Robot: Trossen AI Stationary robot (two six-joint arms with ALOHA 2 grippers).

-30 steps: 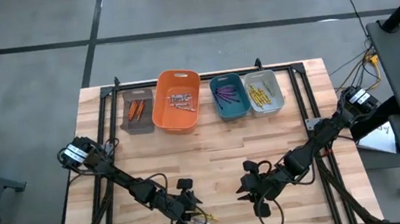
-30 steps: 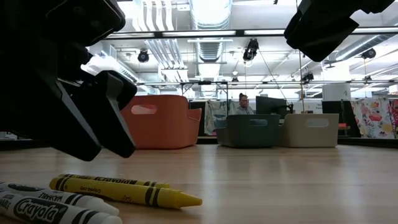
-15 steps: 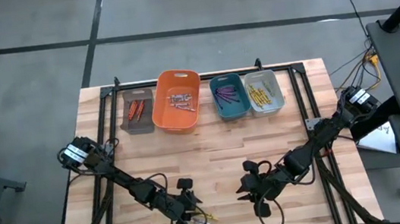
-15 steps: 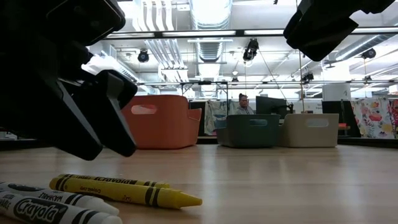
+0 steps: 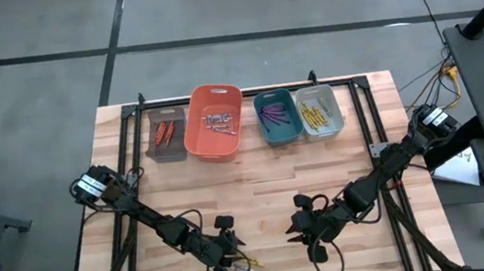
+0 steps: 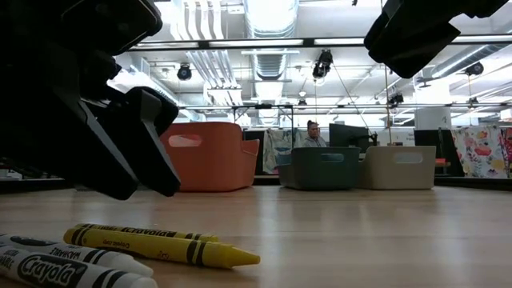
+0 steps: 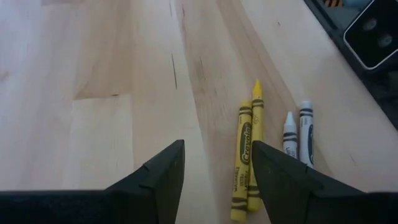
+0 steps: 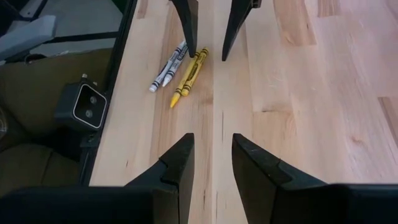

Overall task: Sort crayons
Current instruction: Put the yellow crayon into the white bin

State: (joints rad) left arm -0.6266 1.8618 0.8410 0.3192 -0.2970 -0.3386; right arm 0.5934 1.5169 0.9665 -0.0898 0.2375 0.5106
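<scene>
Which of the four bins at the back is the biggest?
The orange bin, second from the left in the row: wider and longer than the brown, teal and grey ones.

"Crayola" in black on the wrapper of a white crayon (image 6: pixel 48 268) at the worktop's near edge, "Crayola" along the label of a yellow crayon (image 7: pixel 243 162) beside it, smaller print on the yellow crayon wrappers too small to read
</scene>
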